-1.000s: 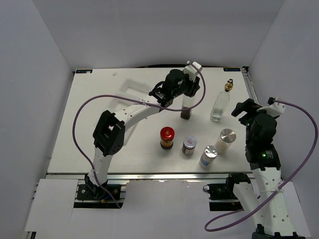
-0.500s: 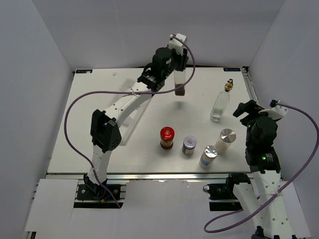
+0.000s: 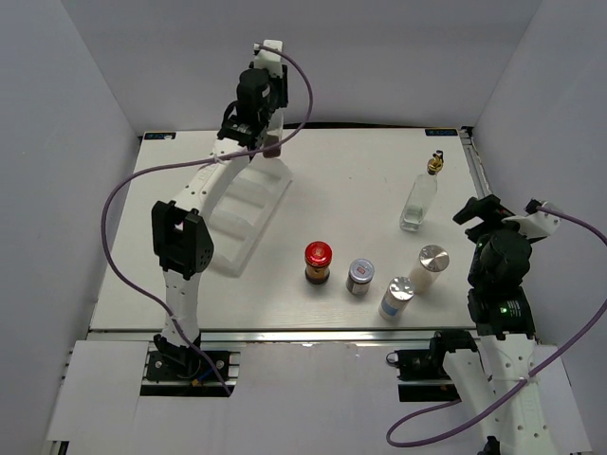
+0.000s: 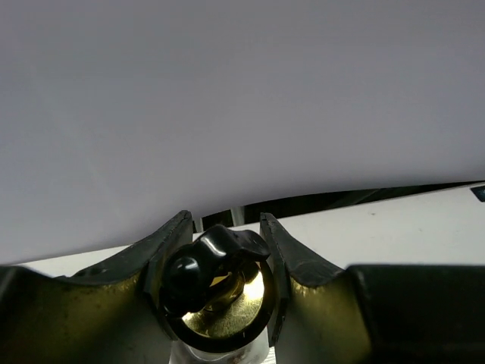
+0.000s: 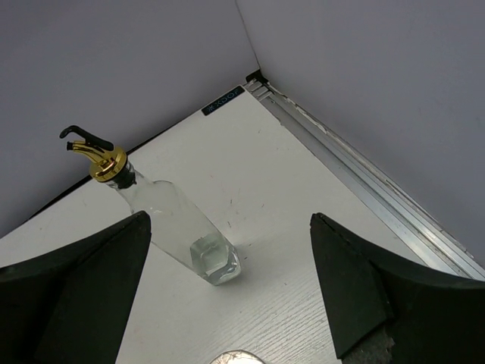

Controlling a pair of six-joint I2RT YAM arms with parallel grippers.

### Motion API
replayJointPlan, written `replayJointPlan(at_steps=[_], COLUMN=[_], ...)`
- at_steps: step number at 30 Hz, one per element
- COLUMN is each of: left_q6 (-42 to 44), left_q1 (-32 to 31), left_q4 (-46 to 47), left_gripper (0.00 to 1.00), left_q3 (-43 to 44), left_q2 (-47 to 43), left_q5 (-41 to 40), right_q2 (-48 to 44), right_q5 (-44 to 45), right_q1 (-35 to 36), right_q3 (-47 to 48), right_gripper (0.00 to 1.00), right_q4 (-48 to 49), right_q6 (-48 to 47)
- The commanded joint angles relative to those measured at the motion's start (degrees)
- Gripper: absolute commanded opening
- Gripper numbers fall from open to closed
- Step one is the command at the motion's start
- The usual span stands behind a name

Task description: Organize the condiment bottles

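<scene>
We see the left gripper (image 4: 221,252) closed on the neck of a gold-topped bottle (image 4: 220,307). In the left wrist view its two fingers (image 4: 168,250) press against either side of the gold collar, and the black spout curls up between them. From above, the left arm reaches far out toward the far left corner of the desk (image 3: 351,190). The bottle hangs over the far end of the white stepped tray (image 3: 248,213), close to the far edge. Its base does not touch the tray's top step.

The right gripper (image 5: 229,224) hovers near the right edge with its fingers spread wide and nothing between them. Ahead of it a clear bottle (image 5: 182,231) stands on the desk by the right edge, toward the far right corner, with a gold pourer and black spout on top.

The other four containers stand nearer the near edge, right of the middle and well apart from the tray. The red-capped jar (image 3: 318,263) is the leftmost, and the small silver-lidded jar (image 3: 360,276) is just beside it on the right. Next comes one white shaker (image 3: 396,296), the closest to the near edge. The second shaker (image 3: 432,263) stands just beyond it toward the right edge. We cannot tell whether the two shakers touch.
</scene>
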Motion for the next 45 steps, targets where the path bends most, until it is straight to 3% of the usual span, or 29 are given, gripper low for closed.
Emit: replayJointPlan(at_steps=[1, 8, 17, 31, 45], left_q6=[0.26, 2.01, 3.68, 3.25, 5.88], left_q1=[2.25, 8.48, 14.73, 17.19, 18.86], left_q4=[3.76, 5.25, 4.81, 7.36, 10.09], left_gripper=[0.00, 0.00, 0.00, 0.00, 0.00], left_q3=[4.95, -2.15, -8.05, -14.11, -19.92], left_q2=[-4.01, -7.79, -11.39, -16.84, -16.32], left_q5=[1.93, 14.14, 36.27, 44.74, 52.21], right_q2=[-0.10, 0.95, 1.13, 2.45, 2.36], right_q5=[2.51, 2.42, 2.59, 2.24, 3.29], right_q1=[-0.21, -0.21, -0.21, -0.21, -0.12], right_q3=[-0.21, -0.04, -0.13, 0.05, 0.14], right_gripper=[0.89, 0.89, 0.89, 0.89, 0.89], right_q4=[3.64, 4.08, 4.26, 3.99, 3.29], right_q6=[0.10, -0.16, -0.33, -0.60, -0.95])
